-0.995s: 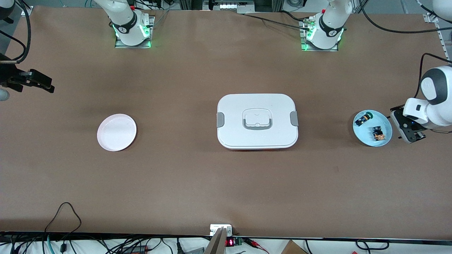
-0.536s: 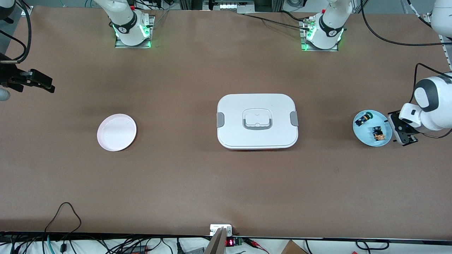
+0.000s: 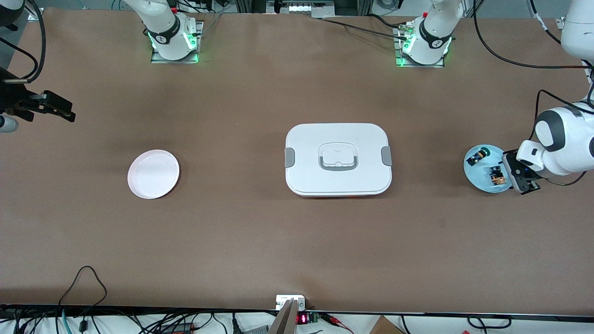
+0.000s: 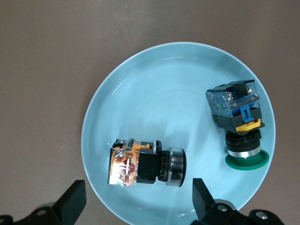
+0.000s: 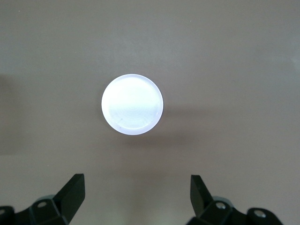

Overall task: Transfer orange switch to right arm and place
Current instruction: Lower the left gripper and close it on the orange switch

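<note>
The orange switch point(image 3: 497, 177) point(image 4: 140, 164) lies on its side in a light blue plate point(image 3: 475, 178) point(image 4: 154, 79) toward the left arm's end of the table. My left gripper point(image 3: 522, 179) point(image 4: 136, 201) hangs open and empty over the plate's edge, with the switch just ahead of the gap between its fingers. My right gripper point(image 3: 58, 109) point(image 5: 136, 194) is open and empty, up over the table at the right arm's end. It looks down on a small pale pink plate point(image 3: 153, 173) point(image 5: 132, 104).
A black-and-blue part with a green cap point(image 3: 478, 155) point(image 4: 236, 124) lies in the same blue plate, farther from the front camera than the switch. A white lidded box point(image 3: 338, 159) with grey latches sits at the table's middle.
My left gripper has moved in from the table's end until it is over the blue plate's edge. My right gripper has barely shifted.
</note>
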Controlling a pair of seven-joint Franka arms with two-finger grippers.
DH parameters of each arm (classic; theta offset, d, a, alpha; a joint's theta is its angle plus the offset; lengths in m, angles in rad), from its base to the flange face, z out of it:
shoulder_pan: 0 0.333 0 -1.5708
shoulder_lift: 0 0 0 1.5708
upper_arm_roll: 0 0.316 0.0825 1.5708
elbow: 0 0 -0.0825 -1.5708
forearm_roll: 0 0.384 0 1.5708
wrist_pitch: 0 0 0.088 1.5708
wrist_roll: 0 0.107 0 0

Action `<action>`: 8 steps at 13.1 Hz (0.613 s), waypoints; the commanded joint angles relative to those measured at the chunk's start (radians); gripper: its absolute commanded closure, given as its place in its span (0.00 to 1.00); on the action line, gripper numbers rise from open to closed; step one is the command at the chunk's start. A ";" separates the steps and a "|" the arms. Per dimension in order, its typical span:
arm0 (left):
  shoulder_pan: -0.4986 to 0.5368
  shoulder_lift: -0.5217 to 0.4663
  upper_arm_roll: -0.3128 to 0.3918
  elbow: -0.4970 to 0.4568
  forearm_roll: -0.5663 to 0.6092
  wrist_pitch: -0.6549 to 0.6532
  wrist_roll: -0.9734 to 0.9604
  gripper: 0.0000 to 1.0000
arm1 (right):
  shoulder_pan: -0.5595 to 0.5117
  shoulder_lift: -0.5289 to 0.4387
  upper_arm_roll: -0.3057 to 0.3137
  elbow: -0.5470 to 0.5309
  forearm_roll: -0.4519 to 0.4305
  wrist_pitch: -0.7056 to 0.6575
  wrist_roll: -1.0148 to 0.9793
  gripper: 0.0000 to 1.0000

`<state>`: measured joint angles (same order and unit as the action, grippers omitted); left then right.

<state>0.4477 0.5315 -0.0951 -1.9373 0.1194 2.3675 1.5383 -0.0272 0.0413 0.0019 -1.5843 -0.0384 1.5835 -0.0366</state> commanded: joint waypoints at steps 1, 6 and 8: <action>0.013 0.007 -0.017 0.008 0.011 0.007 0.020 0.00 | 0.001 -0.006 0.001 0.009 0.014 -0.017 -0.011 0.00; 0.013 0.010 -0.020 0.004 0.008 0.006 0.020 0.00 | 0.001 -0.006 0.001 0.009 0.012 -0.016 -0.011 0.00; 0.013 0.018 -0.020 0.004 0.006 0.007 0.020 0.00 | 0.001 -0.006 0.001 0.009 0.014 -0.017 -0.011 0.00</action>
<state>0.4476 0.5375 -0.1042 -1.9373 0.1194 2.3687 1.5383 -0.0251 0.0413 0.0019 -1.5843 -0.0384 1.5835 -0.0367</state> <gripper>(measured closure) 0.000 0.000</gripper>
